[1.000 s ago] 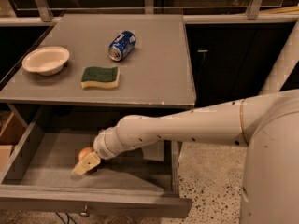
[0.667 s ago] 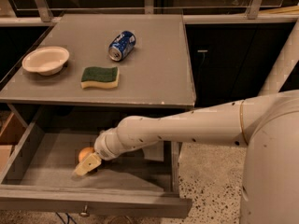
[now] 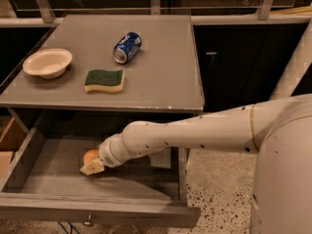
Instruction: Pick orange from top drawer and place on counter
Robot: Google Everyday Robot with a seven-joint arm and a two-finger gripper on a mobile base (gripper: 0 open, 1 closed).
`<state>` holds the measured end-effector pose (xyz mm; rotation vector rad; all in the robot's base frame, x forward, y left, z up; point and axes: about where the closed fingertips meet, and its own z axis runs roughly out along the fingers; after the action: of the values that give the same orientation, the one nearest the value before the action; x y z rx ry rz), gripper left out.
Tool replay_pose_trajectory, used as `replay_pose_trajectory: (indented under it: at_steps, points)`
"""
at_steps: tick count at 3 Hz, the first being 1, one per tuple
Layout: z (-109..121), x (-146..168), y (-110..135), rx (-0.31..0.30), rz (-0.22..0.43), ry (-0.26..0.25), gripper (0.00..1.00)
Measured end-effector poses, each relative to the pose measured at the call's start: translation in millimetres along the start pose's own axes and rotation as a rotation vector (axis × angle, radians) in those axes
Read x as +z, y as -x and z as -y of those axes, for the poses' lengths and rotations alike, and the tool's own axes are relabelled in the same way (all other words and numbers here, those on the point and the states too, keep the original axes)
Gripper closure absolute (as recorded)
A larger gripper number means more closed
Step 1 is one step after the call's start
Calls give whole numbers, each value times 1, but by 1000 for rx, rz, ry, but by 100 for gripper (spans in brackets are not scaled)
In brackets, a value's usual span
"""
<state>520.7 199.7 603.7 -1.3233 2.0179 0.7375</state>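
The orange (image 3: 89, 155) is inside the open top drawer (image 3: 44, 179), at the middle of its grey floor. My gripper (image 3: 92, 164) reaches into the drawer from the right and is closing on the orange. One cream finger (image 3: 92, 168) lies against its front side, and the wrist hides the other side. The orange is on the drawer floor. The counter (image 3: 161, 77) is the grey tabletop right above the drawer.
On the counter lie a white bowl (image 3: 48, 62) at the left, a green-and-yellow sponge (image 3: 104, 80) in the middle and a blue soda can (image 3: 126, 47) on its side behind it. The drawer's knob (image 3: 88, 223) is on its front panel. Speckled floor is at the right.
My gripper has begun to close on the orange inside the drawer. The things on the counter have not moved.
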Motion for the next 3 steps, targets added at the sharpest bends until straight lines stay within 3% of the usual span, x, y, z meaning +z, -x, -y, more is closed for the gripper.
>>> replay_pose_trajectory:
  at_steps: [2,3]
  points:
    - [0,0,0,0,0,0,85]
    - [-1,-4,4,0,-1,-8,100]
